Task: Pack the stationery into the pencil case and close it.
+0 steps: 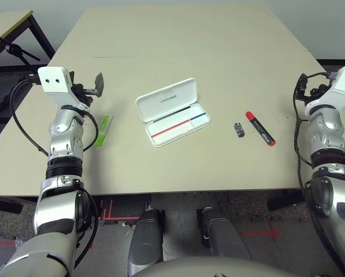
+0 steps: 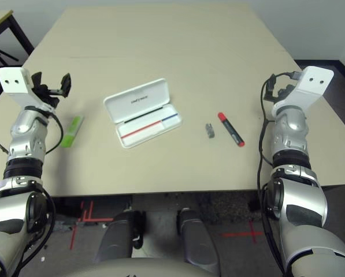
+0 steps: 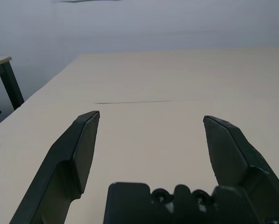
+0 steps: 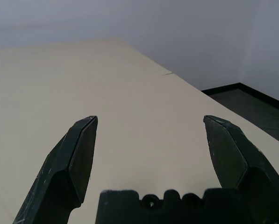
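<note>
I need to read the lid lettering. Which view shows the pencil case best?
The left eye view: the open pencil case sits near centre, slightly larger. The right eye view shows it likewise, shifted left. Both wrist views look past it over bare table.

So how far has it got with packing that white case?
Barely begun. Done: only that the white hard plastic pencil case lies open, holding a red-and-blue pencil. In hand: nothing; the left gripper and right gripper are open and hold nothing. Left: the lime-green flat stick, tiny grey-black metal clip and black marker with red cap lie on the table; then closing it.
</note>
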Available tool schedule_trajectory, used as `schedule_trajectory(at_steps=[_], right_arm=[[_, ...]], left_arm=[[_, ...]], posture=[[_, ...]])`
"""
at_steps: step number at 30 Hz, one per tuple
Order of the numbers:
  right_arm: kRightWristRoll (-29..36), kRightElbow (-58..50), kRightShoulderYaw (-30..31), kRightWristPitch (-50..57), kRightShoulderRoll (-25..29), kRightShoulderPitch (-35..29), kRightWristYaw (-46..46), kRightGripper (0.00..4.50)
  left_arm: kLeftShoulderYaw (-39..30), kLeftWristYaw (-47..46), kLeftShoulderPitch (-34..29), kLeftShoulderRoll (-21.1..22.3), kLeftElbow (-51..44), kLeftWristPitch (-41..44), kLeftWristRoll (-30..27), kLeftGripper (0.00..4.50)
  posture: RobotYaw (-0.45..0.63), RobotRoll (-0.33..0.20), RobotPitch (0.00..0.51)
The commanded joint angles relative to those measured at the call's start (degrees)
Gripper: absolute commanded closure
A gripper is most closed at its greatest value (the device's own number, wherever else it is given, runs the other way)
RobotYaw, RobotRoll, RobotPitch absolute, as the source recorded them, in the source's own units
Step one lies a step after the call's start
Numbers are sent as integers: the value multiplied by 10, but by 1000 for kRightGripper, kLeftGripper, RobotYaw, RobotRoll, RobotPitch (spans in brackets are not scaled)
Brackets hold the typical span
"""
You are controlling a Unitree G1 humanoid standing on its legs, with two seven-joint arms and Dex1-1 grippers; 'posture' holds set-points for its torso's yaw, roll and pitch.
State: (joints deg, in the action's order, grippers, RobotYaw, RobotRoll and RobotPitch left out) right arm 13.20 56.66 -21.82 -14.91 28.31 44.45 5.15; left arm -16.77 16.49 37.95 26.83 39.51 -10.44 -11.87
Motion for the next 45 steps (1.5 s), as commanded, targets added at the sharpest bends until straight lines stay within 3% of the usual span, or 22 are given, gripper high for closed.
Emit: schedule_trajectory(at_steps=[1,13,19,28,34,45], right_arm=[[1,8,-4,-5,3,3,-1,0],[-7,6,8,0,8,11,16,0],[-10,0,29,20,4,19,70,0],[-11,-48,91,121,47,35,289,0],[6,-162,146,209,92,-8,484,0],[19,-319,196,346,160,-81,642,0]], left_arm=[[3,0,5,-1,14,-10,7,17],[1,-2,-11,-8,0,-12,3,17],[-2,2,-20,-2,-12,-6,0,17],[-10,9,-59,13,-76,24,-9,17],[-15,14,-83,23,-122,51,-14,17],[1,67,-123,47,-231,130,-24,17]], posture=[[-58,0,100],[-44,0,113],[-16,0,129],[16,0,126],[23,0,123],[26,0,124]])
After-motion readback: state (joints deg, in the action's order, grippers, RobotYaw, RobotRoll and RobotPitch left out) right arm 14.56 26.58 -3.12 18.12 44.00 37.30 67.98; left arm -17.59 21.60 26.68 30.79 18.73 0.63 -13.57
